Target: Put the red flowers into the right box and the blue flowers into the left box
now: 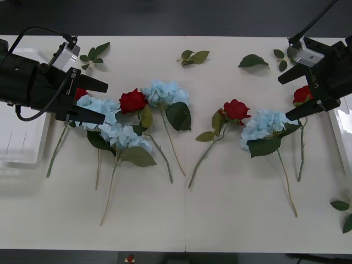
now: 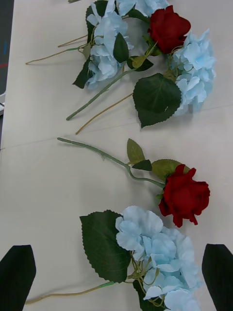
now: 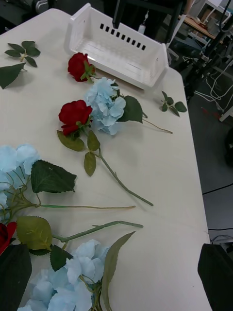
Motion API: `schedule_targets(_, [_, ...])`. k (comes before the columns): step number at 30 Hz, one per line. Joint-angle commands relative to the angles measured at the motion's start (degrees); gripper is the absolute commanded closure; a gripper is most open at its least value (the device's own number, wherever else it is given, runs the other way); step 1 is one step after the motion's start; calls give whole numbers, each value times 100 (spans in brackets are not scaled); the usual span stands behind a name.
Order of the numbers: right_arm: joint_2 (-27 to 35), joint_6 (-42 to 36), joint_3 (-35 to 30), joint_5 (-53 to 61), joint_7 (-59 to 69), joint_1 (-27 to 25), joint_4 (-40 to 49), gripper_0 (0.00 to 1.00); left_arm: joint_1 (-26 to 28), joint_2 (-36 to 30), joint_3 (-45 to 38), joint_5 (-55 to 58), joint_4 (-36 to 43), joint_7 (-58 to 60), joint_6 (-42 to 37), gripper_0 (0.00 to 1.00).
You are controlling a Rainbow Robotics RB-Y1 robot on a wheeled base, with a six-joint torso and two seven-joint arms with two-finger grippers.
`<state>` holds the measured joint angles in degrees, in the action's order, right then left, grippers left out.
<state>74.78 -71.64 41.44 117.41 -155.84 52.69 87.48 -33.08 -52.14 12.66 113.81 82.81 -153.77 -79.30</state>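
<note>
Red flowers and blue flowers lie scattered across the table. My left gripper [image 1: 104,103] hangs open over a blue flower [image 1: 98,105], with a red flower [image 1: 81,92] half hidden behind it. That blue flower [image 3: 63,282] shows between its black fingers [image 3: 14,277]. My right gripper [image 1: 283,99] hangs open high above the flowers [image 1: 301,94]; close by lie a blue flower [image 2: 155,248] and two red flowers [image 2: 184,194]. More lie mid-table: a red flower [image 1: 133,101], two blue flowers [image 1: 165,92] [image 1: 124,136]. The left box [image 1: 22,137] sits at the table's left, the right box [image 1: 344,129] at its right edge.
Loose green leaf sprigs lie along the far side of the table [image 1: 93,55] [image 1: 192,56] [image 1: 253,60] and one at the near right [image 1: 344,212]. The stems point toward the table's near edge. In the left wrist view the right box [image 3: 116,48] stands beyond the flowers.
</note>
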Motion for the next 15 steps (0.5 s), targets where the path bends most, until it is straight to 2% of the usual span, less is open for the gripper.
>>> schedule_targets(1, [72,1,14,45,84,84,24,0,-252,-367,193,176,139,-123,-15,0])
schedule_targets(3, [72,1,14,45,84,84,24,0,-260,-438,193,150,165,-123,-6,0])
schedule_targets(4, [-148,1,260,19,84,-198,15,0,-278,-464,193,71,200,-123,2,0])
schedule_targets(10, [-271,45,330,71,84,-154,-100,0,-287,-640,167,-571,385,-123,310,0])
schedule_targets(15, [-165,-140,330,28,239,57,-152,0,-287,-798,105,-1397,543,1174,468,0])
